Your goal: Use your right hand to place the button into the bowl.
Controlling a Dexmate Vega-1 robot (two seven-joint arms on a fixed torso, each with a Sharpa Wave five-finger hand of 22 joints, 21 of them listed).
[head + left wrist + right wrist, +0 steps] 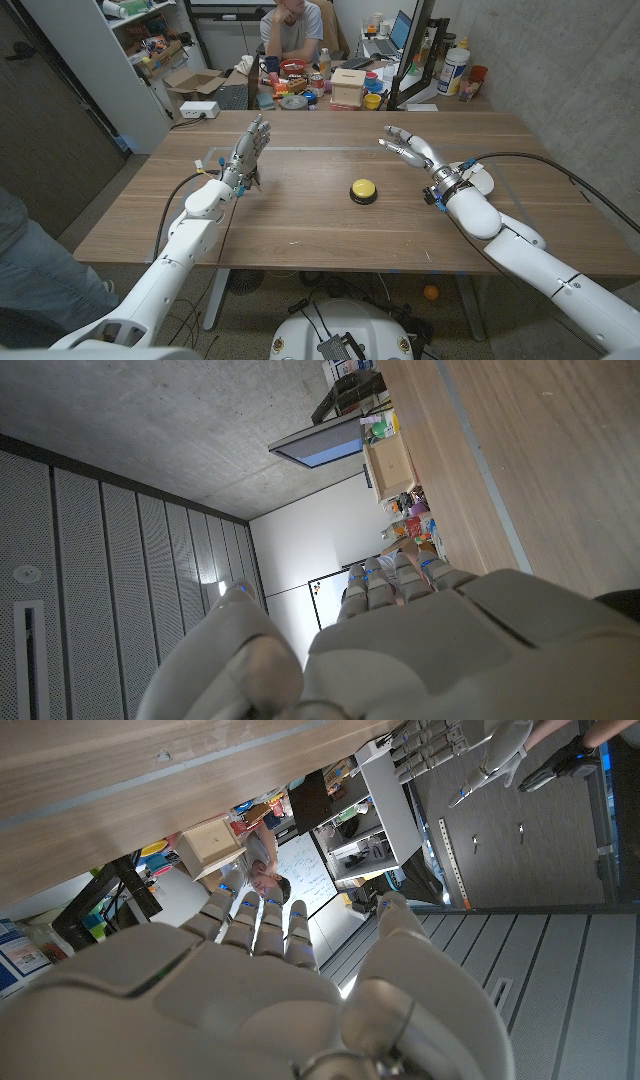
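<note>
Wood-grain brown worktop (300,215), matte, with a pale tape line across its far part. Round yellow button on a black base (364,192) sits near worktop centre, untouched. Right hand (412,150), white and grey plastic, at 2 o'clock from the button, fingers spread, holding nothing. Left hand (246,152) at 10 o'clock, fingers extended upward, holding nothing. Beyond the far edge: a seated person (292,30), a cluttered desk (300,85), white shelving (140,45), and concrete wall.
</note>
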